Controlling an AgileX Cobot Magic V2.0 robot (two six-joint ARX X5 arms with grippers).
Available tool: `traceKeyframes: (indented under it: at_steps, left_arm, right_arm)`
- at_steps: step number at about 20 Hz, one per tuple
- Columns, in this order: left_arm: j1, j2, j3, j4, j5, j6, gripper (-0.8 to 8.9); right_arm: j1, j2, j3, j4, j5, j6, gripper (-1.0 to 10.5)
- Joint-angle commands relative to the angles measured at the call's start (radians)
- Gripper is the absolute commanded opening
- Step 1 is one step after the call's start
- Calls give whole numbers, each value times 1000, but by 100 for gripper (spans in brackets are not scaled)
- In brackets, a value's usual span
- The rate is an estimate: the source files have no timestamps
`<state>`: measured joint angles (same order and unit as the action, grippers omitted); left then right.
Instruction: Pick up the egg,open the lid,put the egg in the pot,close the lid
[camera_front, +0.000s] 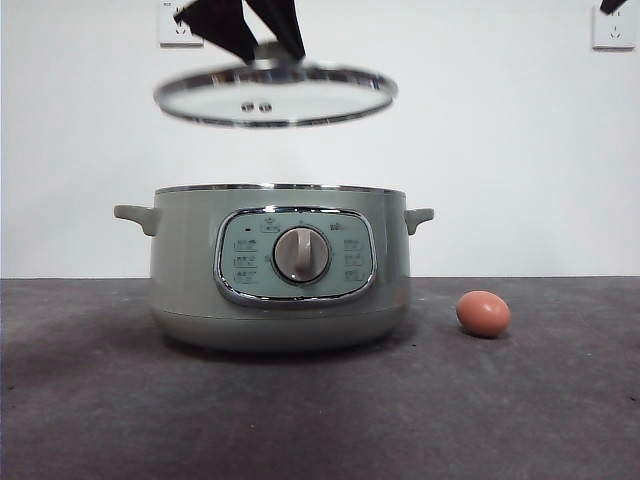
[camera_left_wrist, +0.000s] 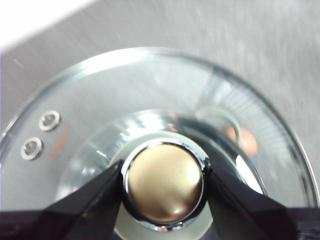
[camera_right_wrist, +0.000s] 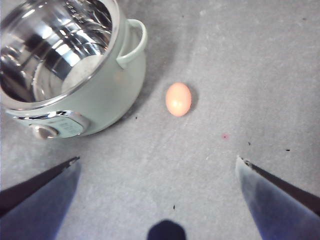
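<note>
My left gripper (camera_left_wrist: 162, 182) was clamped on the lid (camera_front: 275, 95) by its knob (camera_left_wrist: 163, 182), one black jaw pressed to each side of it. On the front feed I had the lid hanging in the air above the pot (camera_front: 278, 265), clear of the rim and slightly tilted, with the arm coming down from twelve o'clock. The pot stood uncovered; my right wrist feed showed its shiny steel bowl (camera_right_wrist: 47, 42).

My right gripper (camera_right_wrist: 157, 165) hung high over the table (camera_front: 520, 400) with its jaws spread wide and nothing between them. The egg (camera_front: 483, 313) lay on its side on the grey tabletop, at about three o'clock from the pot in the front feed, near it but not touching. In the right wrist feed the egg (camera_right_wrist: 178, 99) sat just beside the pot's side handle (camera_right_wrist: 134, 42).
</note>
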<state>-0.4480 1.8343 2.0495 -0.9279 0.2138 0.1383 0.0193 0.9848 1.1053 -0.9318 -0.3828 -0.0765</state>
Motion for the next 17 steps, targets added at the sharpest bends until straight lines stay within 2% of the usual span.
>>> traceKeyframes:
  at_steps: [1,7,11,15,17]
  left_arm:
    - [38,-72,34,40,2,5,-8]
    - [214,-233,33,-58,3,16,-8]
    - [337,-318,19,-142,56,23,-8]
    - [394,-476,-163,-129,55,23,-8]
    - [414,-574,-299,-119,55,23,-8]
  right_arm:
    - [1,35,8,27,-3,-3,658]
    - [1,160,8,142,-3,-2,658]
    - [9,261,8,225,-3,-2,658]
    - [65,372,8,317,9,-2,658]
    - [108,426,8,367,71,-3,658]
